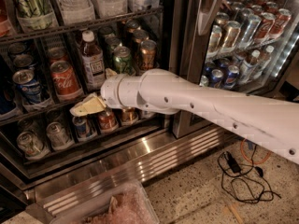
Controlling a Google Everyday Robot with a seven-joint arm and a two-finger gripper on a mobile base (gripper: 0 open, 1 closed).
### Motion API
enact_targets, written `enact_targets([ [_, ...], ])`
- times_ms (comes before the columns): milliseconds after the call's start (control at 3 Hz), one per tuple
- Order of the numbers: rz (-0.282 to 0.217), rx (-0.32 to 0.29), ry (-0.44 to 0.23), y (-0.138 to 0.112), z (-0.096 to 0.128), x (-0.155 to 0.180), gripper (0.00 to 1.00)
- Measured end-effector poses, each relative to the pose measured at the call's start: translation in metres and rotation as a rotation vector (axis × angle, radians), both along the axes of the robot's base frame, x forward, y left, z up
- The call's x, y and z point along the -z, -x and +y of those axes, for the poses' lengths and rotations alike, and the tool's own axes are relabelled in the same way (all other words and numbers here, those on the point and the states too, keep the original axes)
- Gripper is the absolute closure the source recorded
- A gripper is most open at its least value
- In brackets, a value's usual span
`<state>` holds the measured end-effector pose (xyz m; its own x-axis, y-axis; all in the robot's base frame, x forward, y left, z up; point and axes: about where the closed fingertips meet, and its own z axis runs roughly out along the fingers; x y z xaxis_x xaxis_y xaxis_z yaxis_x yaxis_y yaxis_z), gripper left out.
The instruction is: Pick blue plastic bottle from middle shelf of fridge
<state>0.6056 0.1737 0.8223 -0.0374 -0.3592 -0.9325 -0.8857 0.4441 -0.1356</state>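
The blue plastic bottle (92, 59) stands upright on the middle shelf (28, 112) of the open fridge (117, 160). It has a white cap, reddish-brown contents and a white label. A red cola can (65, 80) stands to its left and a green can (122, 59) to its right. My gripper (88, 105) sits at the end of the white arm, low in front of the shelf's rail, just below the bottle's base and apart from it. It holds nothing that I can see.
Cans fill the lower shelf (56, 134), partly behind the arm. Clear tubs (74, 3) sit on the top shelf. The right section behind glass (243, 31) holds more cans. Black cables (238, 171) lie on the speckled floor. A clear bin (117, 209) is below.
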Motion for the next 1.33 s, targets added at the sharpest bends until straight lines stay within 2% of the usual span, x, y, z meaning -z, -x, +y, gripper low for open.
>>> enact_targets([
  [667, -0.018, 0.012, -0.010, -0.004, 0.003, -0.001, 0.00],
  [1333, -0.050, 0.081, -0.014, -0.011, -0.003, -0.004, 0.00],
])
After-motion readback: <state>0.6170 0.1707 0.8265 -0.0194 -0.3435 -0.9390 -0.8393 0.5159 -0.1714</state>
